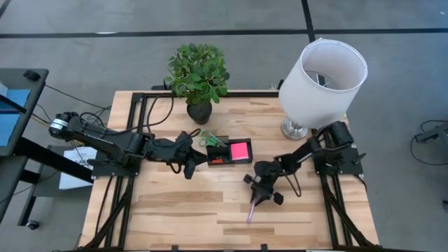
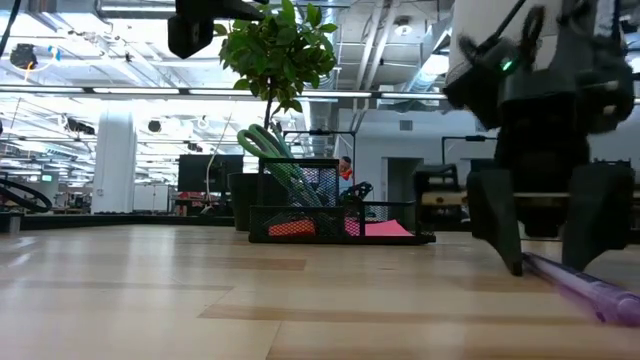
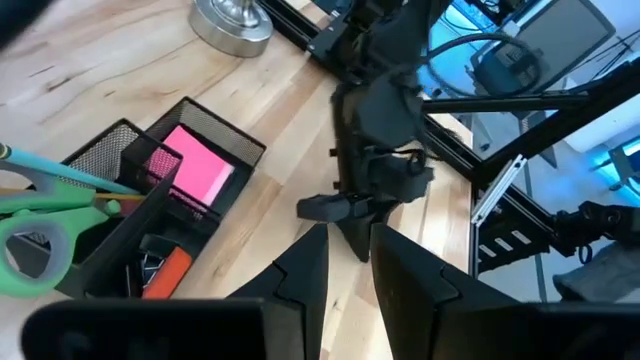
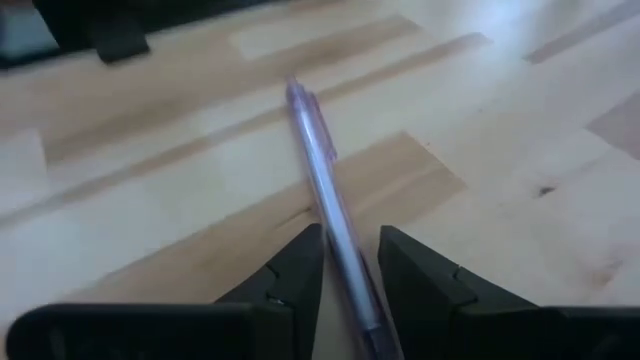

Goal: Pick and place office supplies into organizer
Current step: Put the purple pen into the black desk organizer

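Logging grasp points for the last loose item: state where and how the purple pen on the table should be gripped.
Grip the purple pen across its thin barrel, near the middle, coming in at a slant from above. It lies flat on the bare table, so only its sides are reachable. The right hand already has its open fingers on either side of the barrel.

1 organizer (image 1: pixel 228 152), 1 pen (image 1: pixel 251 210), 1 plant (image 1: pixel 198 73), 1 lamp (image 1: pixel 320 78), 2 arms
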`<state>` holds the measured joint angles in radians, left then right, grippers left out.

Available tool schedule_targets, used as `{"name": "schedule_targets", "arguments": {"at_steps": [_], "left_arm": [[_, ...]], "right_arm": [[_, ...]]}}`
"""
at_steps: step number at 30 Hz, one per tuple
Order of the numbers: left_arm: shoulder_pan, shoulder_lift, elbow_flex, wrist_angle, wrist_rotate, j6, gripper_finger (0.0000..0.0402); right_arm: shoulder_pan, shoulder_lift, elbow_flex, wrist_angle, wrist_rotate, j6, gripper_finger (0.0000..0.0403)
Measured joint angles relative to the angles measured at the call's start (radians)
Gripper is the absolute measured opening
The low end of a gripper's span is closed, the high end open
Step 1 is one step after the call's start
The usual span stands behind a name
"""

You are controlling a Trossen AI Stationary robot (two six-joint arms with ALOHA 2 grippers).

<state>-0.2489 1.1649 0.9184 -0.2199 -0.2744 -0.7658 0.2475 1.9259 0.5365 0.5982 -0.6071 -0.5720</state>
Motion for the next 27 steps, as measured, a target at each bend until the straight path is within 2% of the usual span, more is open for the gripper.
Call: {"name": "schedule_targets", "arguments": {"at_steps": [3, 9, 17, 21, 27], "left_arm": [[0.000, 0.000, 0.000, -0.004, 0.000, 0.000, 0.0071], [0.000, 0.000, 0.000, -0.011, 0.001, -0.001, 0.0071], [0.000, 0.000, 0.000, -0.007, 0.003, -0.007, 0.0071], [0.000, 0.000, 0.000, 0.001, -0.031, -0.001, 0.0071], [0.001, 0.000, 0.000, 0.009, -0.095, 0.048, 0.0071]], "right_arm": [[-0.009, 0.079, -0.002, 0.120, -0.096, 0.028, 0.0098], [-0.024, 0.172, -0.004, 0.316, -0.113, 0.030, 0.0081], [-0.024, 0.173, -0.005, 0.321, -0.115, 0.024, 0.0030], [-0.007, 0.173, -0.005, 0.333, -0.105, 0.025, 0.0027], [0.001, 0.182, -0.003, 0.421, -0.059, 0.217, 0.0027]]}}
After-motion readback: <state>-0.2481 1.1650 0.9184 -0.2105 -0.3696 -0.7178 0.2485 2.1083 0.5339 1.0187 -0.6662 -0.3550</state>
